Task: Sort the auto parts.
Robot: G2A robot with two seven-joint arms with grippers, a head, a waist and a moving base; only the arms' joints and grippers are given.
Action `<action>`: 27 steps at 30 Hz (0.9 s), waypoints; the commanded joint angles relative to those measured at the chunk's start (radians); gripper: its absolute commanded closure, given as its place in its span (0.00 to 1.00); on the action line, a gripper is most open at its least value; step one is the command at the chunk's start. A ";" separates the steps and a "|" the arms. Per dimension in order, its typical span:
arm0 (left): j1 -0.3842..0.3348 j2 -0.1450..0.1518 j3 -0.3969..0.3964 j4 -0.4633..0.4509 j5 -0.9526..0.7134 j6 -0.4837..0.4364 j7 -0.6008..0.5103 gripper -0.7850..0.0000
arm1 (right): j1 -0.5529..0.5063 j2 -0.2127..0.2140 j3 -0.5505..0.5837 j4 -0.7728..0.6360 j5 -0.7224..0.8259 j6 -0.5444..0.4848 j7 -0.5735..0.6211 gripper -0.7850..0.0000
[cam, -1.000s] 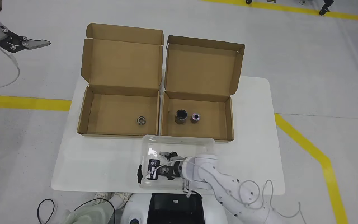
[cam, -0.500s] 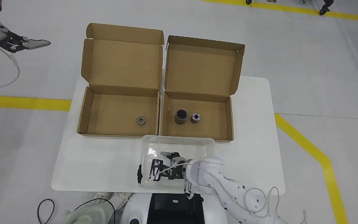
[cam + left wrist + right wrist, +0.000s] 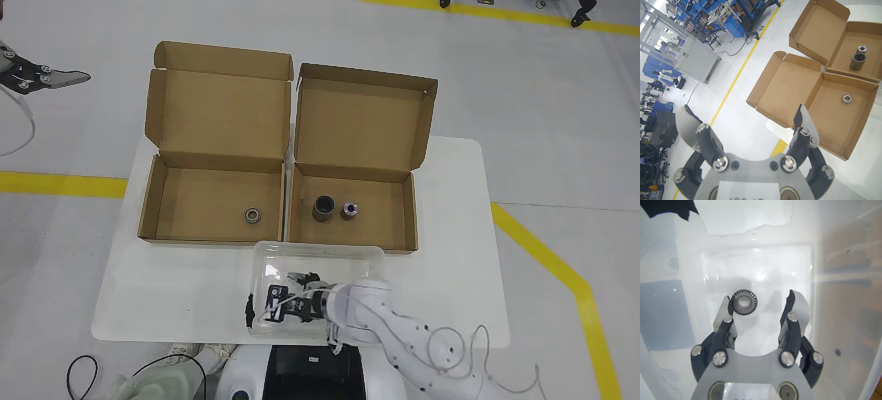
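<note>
Right gripper (image 3: pixel 760 296) hangs spread around the bearing (image 3: pixel 744 303): likely dense, stiff, slick steel, best pinched across its outer ring

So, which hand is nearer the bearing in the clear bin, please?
Right. The right hand straddles the bearing; the left hand is off beyond the cardboard boxes.

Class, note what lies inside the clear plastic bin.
In the clear bin lies a ring-shaped bearing, beside a finger of the open right gripper. From above, the arm hides part of its floor.
</note>
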 commanded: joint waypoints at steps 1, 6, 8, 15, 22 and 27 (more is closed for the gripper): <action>0.000 0.000 0.000 0.000 0.000 0.000 0.000 0.00 | 0.000 -0.002 0.002 -0.002 -0.020 0.044 -0.001 0.38; 0.000 0.000 0.000 0.000 0.000 0.000 0.000 0.00 | -0.030 0.003 0.019 -0.039 -0.089 0.147 -0.030 0.40; 0.000 0.000 0.000 0.000 0.000 0.000 0.000 0.00 | -0.047 0.008 0.029 -0.057 -0.110 0.167 -0.043 0.39; 0.000 0.000 0.000 0.000 0.000 0.000 0.000 0.00 | -0.073 0.022 0.041 -0.061 -0.074 0.047 -0.084 0.30; 0.000 0.000 0.000 0.000 0.000 0.000 0.000 0.00 | -0.049 0.014 0.035 -0.028 -0.061 0.059 -0.088 0.36; 0.000 0.000 0.000 0.000 0.000 0.000 0.000 0.00 | -0.041 0.009 0.030 -0.003 -0.054 0.077 -0.103 0.45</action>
